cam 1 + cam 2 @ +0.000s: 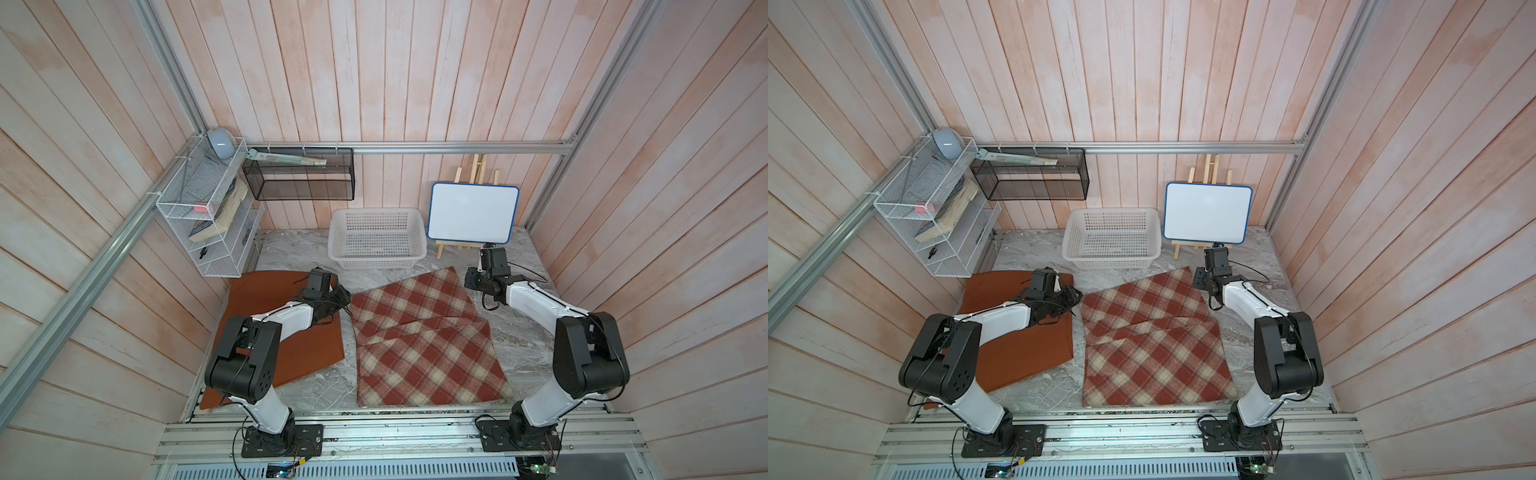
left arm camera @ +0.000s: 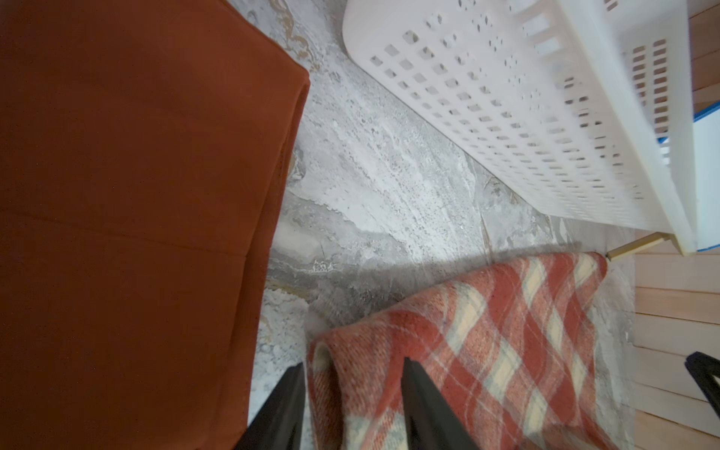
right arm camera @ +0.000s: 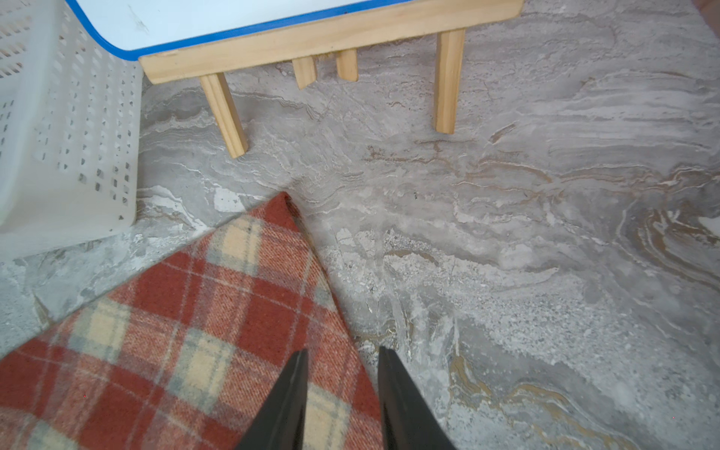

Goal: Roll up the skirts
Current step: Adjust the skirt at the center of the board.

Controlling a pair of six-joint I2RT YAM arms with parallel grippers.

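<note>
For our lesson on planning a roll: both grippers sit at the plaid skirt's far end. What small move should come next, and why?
Probably close both on the cloth. The left gripper stands open astride a raised fold of the plaid skirt, and the right gripper stands open astride its side edge, so a pinch would likely secure that end for rolling.

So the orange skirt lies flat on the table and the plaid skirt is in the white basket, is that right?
Not quite. The plaid skirt is not in the basket. It lies on the table in front of the basket, as both top views show. The orange skirt does lie flat on the table.
</note>
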